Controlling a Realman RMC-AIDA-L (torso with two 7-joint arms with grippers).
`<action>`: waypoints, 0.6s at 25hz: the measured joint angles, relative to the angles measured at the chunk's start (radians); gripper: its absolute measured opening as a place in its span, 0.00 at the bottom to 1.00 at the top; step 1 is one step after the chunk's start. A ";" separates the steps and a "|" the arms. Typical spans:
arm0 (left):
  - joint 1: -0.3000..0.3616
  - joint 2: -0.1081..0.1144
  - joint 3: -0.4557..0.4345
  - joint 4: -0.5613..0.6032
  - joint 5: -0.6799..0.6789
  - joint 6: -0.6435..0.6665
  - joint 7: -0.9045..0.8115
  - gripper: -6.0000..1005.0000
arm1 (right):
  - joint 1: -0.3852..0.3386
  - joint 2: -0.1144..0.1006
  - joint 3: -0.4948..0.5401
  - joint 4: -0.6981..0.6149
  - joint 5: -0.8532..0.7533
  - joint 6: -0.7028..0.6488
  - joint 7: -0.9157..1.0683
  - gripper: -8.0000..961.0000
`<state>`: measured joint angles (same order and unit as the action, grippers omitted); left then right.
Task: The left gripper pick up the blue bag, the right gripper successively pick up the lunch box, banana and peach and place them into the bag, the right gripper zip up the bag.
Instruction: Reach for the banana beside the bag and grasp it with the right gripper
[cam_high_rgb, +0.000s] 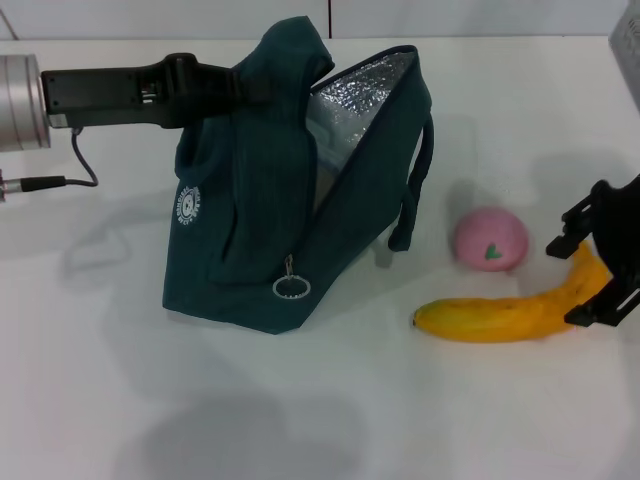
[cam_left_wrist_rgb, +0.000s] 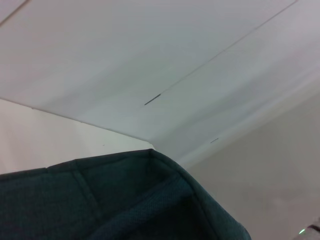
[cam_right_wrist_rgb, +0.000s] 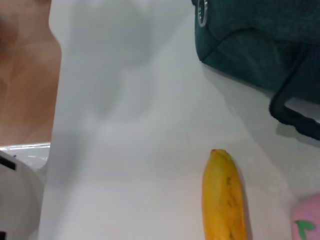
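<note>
The right pincer (cam_high_rgb: 592, 272) stands at the right edge of the head view, its 2 black fingers spread either side of the stem end of the banana (cam_high_rgb: 510, 312); whether the pads actually press the fruit cannot be told, and the arm behind is cut off by the frame. The banana lies flat on the white tabletop (cam_high_rgb: 300, 420), its blunt tip pointing toward the blue bag (cam_high_rgb: 280, 200). The right wrist view shows only that far half of the banana (cam_right_wrist_rgb: 222, 200), none of the pincer's own fingers, and a sliver of the peach (cam_right_wrist_rgb: 307, 222) at the corner. The peach (cam_high_rgb: 490, 240) sits just beyond the banana, near it but apart, between the banana and the bag's hanging handle. The left pincer (cam_high_rgb: 250, 88) reaches in from the left, closed on the bag's raised top edge, its tips buried in the fabric. The bag stands open, silver lining showing. Its inside is mostly hidden, and no lunch box can be made out.
</note>
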<state>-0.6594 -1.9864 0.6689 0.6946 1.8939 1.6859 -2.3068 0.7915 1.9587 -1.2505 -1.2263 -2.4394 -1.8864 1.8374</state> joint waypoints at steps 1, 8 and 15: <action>0.000 -0.001 0.000 0.000 0.000 0.000 0.000 0.04 | 0.000 0.007 -0.003 0.003 -0.008 0.006 -0.008 0.81; 0.002 -0.003 0.000 0.000 -0.001 0.000 -0.001 0.04 | -0.029 0.043 -0.091 0.052 -0.050 0.126 -0.044 0.81; -0.004 -0.004 0.000 0.000 0.004 0.000 -0.002 0.04 | -0.030 0.053 -0.120 0.120 -0.053 0.205 -0.069 0.80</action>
<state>-0.6633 -1.9902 0.6689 0.6949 1.8977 1.6858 -2.3084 0.7619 2.0116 -1.3702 -1.1065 -2.4922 -1.6811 1.7682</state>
